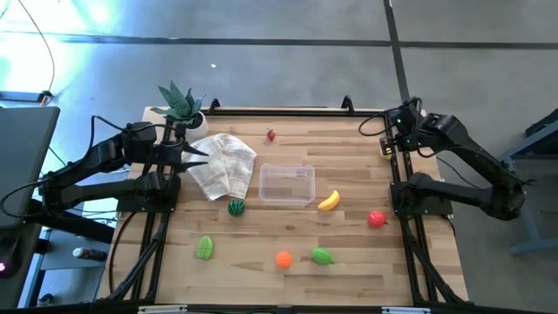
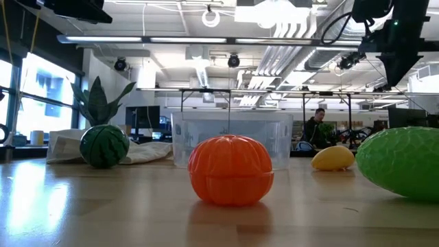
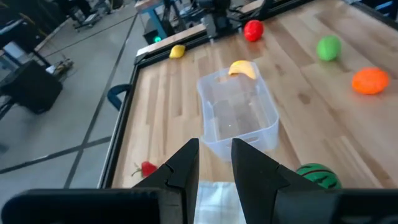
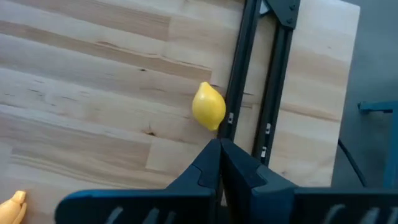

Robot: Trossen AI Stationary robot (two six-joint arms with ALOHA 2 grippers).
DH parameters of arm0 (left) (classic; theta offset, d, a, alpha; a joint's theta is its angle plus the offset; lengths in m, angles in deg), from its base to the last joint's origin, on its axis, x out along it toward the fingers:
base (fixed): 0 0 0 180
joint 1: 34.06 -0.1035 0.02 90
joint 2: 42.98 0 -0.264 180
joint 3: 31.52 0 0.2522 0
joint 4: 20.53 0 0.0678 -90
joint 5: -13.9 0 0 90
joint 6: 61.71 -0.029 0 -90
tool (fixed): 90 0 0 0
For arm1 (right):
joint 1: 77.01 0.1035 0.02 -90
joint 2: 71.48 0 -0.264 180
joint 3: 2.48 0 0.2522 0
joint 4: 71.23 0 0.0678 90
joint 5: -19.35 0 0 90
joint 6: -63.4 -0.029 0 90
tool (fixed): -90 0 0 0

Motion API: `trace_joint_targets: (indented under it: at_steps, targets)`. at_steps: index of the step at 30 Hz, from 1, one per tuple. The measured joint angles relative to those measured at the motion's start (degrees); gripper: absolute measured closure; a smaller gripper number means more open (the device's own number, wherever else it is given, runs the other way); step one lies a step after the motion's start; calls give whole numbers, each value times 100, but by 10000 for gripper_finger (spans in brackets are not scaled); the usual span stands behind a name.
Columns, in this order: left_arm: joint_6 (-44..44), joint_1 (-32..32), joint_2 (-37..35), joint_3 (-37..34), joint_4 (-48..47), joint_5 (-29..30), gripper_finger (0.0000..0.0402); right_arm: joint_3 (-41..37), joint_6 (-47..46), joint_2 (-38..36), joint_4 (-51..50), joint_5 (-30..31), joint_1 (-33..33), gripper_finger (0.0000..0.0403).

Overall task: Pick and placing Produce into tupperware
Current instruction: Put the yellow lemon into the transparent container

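Tupperware [image 1: 286, 184] lying empty mid-bench, nearer the left hand [image 3: 215, 163], slightly apart; right hand [image 4: 221, 163] together above lemon [image 4: 208, 106].

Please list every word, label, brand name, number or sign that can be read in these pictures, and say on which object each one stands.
No text can be read in any view.
The patterned cloth shows only print lines, too blurred to tell if any are letters.
The tupperware, the banana, the lemon and the orange bear no label that shows.
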Motion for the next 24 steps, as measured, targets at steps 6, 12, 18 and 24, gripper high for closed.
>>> trace_joint_targets:
  at_steps: [6, 12, 18, 24]
  targets:
    - [0, -2, 2, 0, 2, 114, 316, 0, -29, 0, -2, -5, -21, 328]
    - [0, -2, 2, 0, 2, 114, 316, -233, -571, -26, -256, -19, 36, 278]
    - [2, -2, 2, 0, 2, 114, 316, -1266, -251, -168, 212, -51, 36, 269]
    - [2, -1, 2, 0, 2, 114, 316, -1593, 31, 7, 941, -184, -474, 269]
